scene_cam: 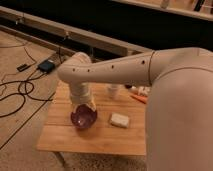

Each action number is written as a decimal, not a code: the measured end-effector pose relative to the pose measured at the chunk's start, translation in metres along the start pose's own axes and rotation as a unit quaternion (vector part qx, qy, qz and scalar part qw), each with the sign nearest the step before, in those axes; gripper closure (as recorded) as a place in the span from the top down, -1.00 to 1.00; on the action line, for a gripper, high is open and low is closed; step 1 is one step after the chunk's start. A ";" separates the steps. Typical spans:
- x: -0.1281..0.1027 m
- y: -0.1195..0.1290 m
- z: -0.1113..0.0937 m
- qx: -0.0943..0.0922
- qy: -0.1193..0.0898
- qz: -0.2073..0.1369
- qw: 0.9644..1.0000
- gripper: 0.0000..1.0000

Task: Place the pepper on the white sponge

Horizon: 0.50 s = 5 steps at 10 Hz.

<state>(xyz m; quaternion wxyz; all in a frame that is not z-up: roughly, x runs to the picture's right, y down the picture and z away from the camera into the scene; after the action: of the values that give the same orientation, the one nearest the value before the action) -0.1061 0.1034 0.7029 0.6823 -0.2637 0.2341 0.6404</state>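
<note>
The pepper is a small orange-red sliver lying on the wooden table at its right side, partly hidden by my arm. The white sponge lies flat near the table's middle. My gripper hangs from the wrist at the left of the table, right over a dark purple bowl. It is to the left of the sponge and far from the pepper. The wrist hides most of the gripper.
A white paper cup stands at the back of the table, and small white-and-red items lie beside it. My big white arm covers the table's right side. Black cables and a box lie on the floor to the left.
</note>
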 end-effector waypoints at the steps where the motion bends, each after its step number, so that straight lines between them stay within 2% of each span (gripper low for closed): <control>1: -0.001 -0.002 0.000 0.000 0.000 0.002 1.000 0.30; 3: -0.020 -0.032 0.009 0.016 -0.003 0.038 0.999 0.30; 5: -0.044 -0.077 0.027 0.033 -0.007 0.082 0.996 0.30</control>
<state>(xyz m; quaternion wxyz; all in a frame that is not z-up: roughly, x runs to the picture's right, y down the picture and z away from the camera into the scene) -0.0330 0.0850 0.7569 0.6376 -0.2164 0.2712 0.6878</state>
